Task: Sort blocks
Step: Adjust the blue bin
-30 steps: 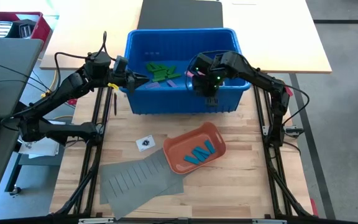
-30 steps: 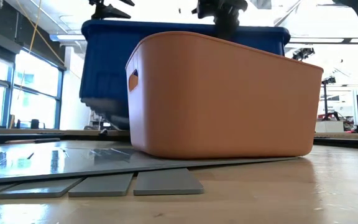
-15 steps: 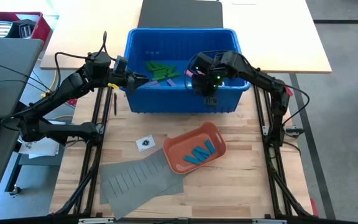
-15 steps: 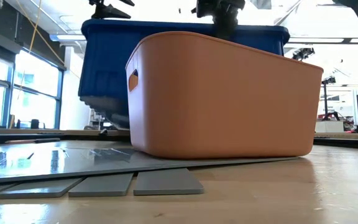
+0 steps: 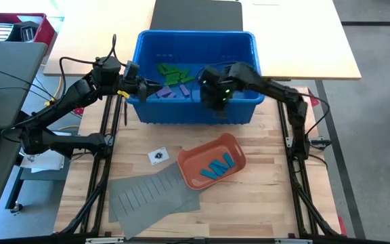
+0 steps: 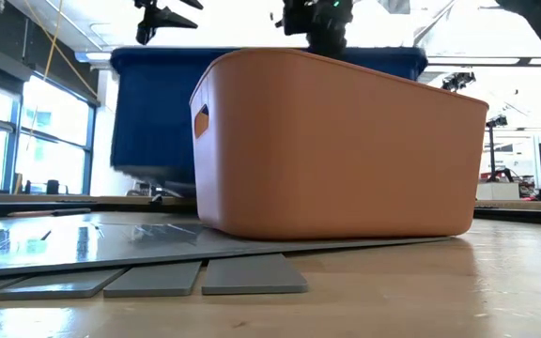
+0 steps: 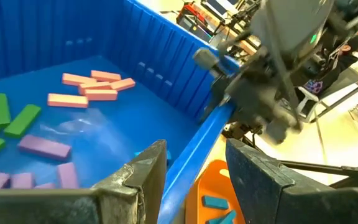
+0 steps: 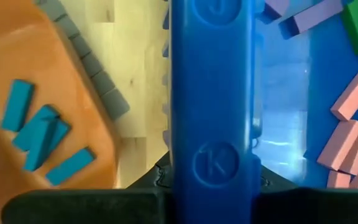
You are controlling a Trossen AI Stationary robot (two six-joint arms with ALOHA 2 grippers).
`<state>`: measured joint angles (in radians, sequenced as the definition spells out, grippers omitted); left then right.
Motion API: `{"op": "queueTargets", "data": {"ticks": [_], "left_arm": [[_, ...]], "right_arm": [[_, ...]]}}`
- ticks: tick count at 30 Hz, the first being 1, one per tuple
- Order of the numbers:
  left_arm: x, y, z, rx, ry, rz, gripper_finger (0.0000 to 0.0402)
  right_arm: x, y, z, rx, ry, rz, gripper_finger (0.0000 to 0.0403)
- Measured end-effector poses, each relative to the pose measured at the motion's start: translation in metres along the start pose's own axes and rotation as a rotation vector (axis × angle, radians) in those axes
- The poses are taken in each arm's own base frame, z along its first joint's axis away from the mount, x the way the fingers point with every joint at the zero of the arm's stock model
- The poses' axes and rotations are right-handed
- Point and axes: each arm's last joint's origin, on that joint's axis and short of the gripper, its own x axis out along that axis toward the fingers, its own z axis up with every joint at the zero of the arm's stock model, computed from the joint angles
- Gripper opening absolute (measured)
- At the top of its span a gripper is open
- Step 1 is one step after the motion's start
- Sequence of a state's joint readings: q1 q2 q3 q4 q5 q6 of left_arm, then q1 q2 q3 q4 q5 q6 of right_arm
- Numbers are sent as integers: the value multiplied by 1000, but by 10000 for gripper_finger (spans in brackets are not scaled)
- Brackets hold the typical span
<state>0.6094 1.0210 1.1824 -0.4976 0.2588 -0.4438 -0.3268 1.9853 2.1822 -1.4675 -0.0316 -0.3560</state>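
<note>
Slid the bin (image 5: 181, 114) a bit left with right fingers (image 5: 215, 102) shut on its rim, left fingers (image 7: 263, 180) half open and empty, unsorted blocks (image 5: 173, 74) inside, blue ones in the tray (image 5: 187, 164).

From my remote seat: the work surface is a light wood-plank table (image 5: 249, 203), and at 12 o'clock beyond it stands a pale tabletop (image 5: 303, 34) with a dark mat (image 5: 196, 13) at its far edge, grey carpet floor (image 5: 378, 135) running down the 3 o'clock side. At 10 o'clock I see a red bin (image 5: 19, 27) beside a grey desk (image 5: 5, 88). Level across the table, tall windows (image 6: 26, 122) glow bright at 9 o'clock, under a pale ceiling (image 6: 242, 19).
</note>
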Motion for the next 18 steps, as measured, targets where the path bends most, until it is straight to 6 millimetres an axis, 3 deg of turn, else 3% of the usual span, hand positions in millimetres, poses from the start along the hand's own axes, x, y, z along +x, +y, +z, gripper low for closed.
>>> {"op": "queueTargets", "data": {"ticks": [7, 18], "left_arm": [[0, 0, 0, -1, 6, -3, 158], [0, 1, -3, 42, 40, -12, 158]], "right_arm": [[37, 15, 20, -50, 45, 10, 62], [49, 45, 29, -83, 61, 39, 64]]}}
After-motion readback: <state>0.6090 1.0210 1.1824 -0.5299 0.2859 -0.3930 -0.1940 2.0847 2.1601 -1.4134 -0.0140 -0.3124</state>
